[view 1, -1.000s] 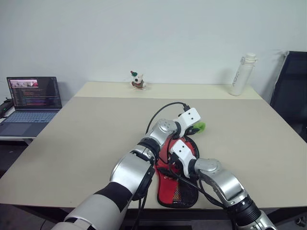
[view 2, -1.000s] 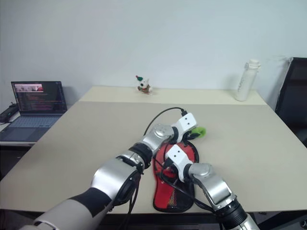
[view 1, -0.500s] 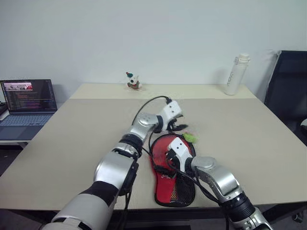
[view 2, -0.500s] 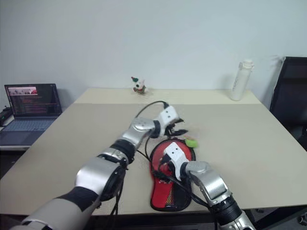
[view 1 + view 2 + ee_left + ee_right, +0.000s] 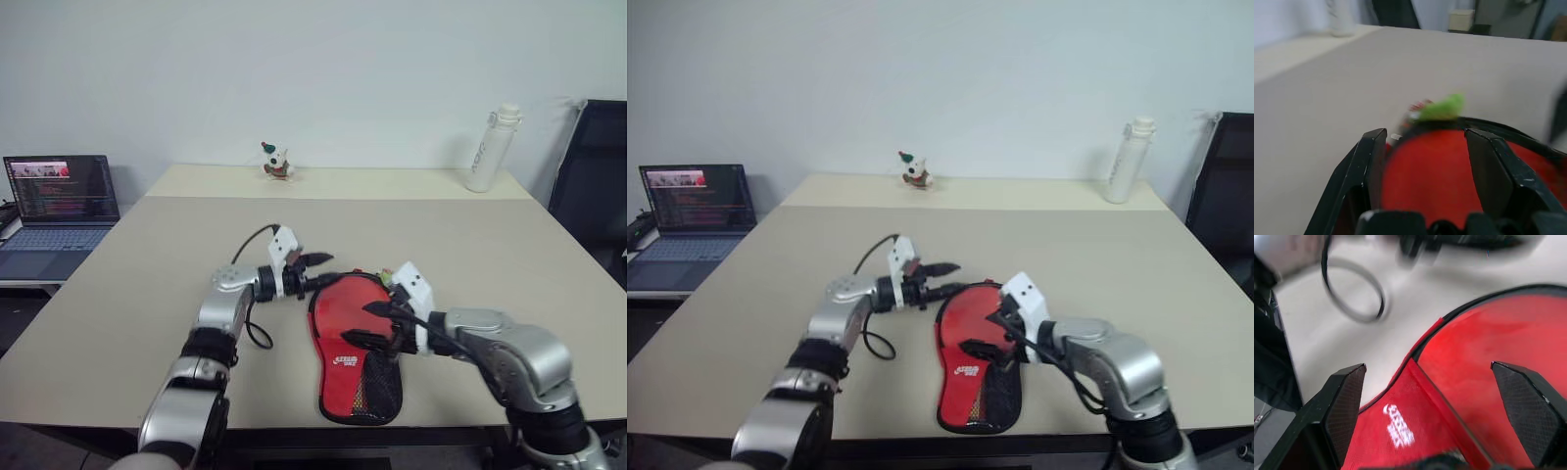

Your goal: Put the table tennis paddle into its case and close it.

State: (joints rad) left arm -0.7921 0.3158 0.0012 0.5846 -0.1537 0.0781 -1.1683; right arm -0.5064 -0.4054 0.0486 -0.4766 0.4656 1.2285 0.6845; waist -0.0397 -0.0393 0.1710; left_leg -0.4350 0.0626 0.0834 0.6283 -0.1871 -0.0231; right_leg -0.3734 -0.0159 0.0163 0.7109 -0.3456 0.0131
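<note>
Lying flat on the table (image 5: 147, 284), the red case (image 5: 353, 338) shows mesh and white logo; both grippers, left (image 5: 315, 271) and right (image 5: 377, 323), gape empty.

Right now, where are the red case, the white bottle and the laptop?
case (image 5: 351, 331): left eye view, red face.
white bottle (image 5: 485, 152): left eye view, body.
laptop (image 5: 698, 199): right eye view, screen.

Red case (image 5: 1459, 396) with white logo (image 5: 1397, 425) flat on beige table (image 5: 1317, 352); right gripper (image 5: 1442, 404) fingers (image 5: 1344, 396) spread wide above it; black cable (image 5: 1354, 293) looped beside.
</note>
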